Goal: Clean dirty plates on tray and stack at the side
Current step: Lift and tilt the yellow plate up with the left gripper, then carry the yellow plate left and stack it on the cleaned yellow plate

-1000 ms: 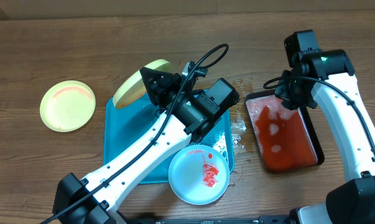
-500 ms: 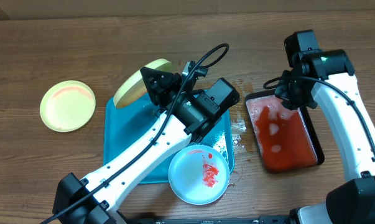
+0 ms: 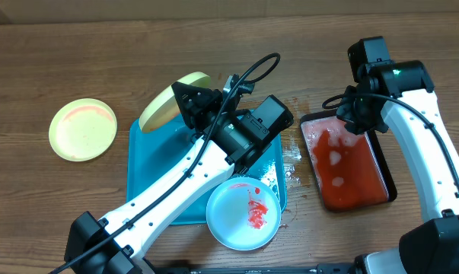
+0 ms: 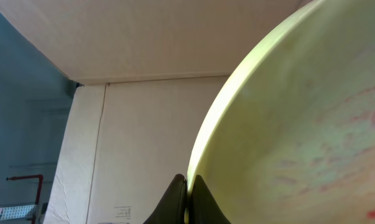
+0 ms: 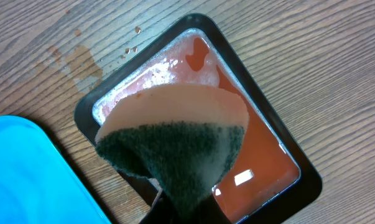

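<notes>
Table [image 3: 77,61]: brown wood grain. It carries the tray, and wet spots darken the wood just past the tray's far right corner.
Tray [image 3: 149,171]: turquoise with rounded corners, lying flat. The left arm crosses over it.
Black tray [image 5: 84,113]: to the right of the tray, close but apart. It holds red liquid with pale foam at its far end.
Held plate [image 3: 168,103]: pale yellow-green, tilted steeply over the tray's far left corner and lifted clear of the tray floor. The left wrist view shows faint red streaks on its face.
Blue-white plate [image 3: 240,217]: sits at the tray's near right corner and overhangs the rim. A red sauce smear [image 3: 256,213] marks its right half.
Second yellow-green plate [image 3: 81,129]: flat on the wood to the left of the tray, apart from it. It carries a faint pink streak near its far edge.
Sponge [image 5: 175,143]: pale top and dark green scouring face, hanging above the black tray to the right of the tray.
Left gripper [image 4: 187,186]: fingers pinched narrowly onto the rim of the held plate, above the tray's far edge.
Right gripper [image 3: 352,122]: clamped on the sponge's lower corner, over the far end of the black tray to the right of the tray.
</notes>
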`<state>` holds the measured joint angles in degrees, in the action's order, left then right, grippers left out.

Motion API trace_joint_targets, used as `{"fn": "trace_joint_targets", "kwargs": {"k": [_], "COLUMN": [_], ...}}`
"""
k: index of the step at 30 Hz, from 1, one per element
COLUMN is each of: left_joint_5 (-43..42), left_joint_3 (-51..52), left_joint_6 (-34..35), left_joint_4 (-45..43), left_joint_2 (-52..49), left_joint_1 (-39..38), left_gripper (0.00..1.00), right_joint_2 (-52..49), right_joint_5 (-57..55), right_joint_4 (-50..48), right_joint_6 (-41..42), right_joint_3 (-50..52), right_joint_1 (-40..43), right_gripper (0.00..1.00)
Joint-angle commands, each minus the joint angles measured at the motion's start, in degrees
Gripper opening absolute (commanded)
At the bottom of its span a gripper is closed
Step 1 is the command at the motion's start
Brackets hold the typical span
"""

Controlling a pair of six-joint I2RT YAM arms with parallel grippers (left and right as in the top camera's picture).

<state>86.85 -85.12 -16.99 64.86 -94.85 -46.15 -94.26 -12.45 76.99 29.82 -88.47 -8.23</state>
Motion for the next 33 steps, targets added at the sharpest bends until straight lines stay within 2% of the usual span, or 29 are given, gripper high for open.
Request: {"fn": "trace_joint_targets", "kwargs": {"k": [1, 5, 8, 12, 15, 23, 33], "left_joint_5": [2.03, -4.63, -18.6, -38.84, -47.43, -69.46, -95.32], "left_joint_3": [-1.4, -1.4, -1.4, -1.36, -1.27, -1.27, -1.27], "left_joint_6": [-0.85, 0.57, 5.95, 18.71, 26.16, 29.18, 29.31], "left_joint_4": [-0.22, -0.15, 1.6, 5.44, 7.37, 7.5, 0.57], "left_joint_2": [-0.31, -0.31, -0.28, -0.31, -0.31, -0.22, 1.22], "left_joint_1": [-0.48, -0.48, 0.22, 3.72, 8.61, 25.68, 47.93], "left_gripper": [0.05, 0.05, 0.05, 0.05, 0.05, 0.05, 0.05], "right_joint_2": [0.26, 0.26, 0.26, 0.26, 0.26, 0.26, 0.26], "right_joint_5": [-0.76, -0.76, -0.76, -0.76, -0.35, 0.5, 0.7], "right_joint_4": [-0.37, -0.42, -0.42, -0.39, -0.46, -0.83, -0.83], "right_joint_6": [0.37, 0.37, 0.37, 0.37, 0.13, -0.04, -0.02], "right_joint_3": [0.37, 0.37, 0.37, 0.37, 0.35, 0.37, 0.35], "right_joint_1": [0.33, 0.33, 0.33, 0.33, 0.33, 0.33, 0.33], "right_gripper": [0.04, 0.04, 0.04, 0.04, 0.04, 0.04, 0.04]}}
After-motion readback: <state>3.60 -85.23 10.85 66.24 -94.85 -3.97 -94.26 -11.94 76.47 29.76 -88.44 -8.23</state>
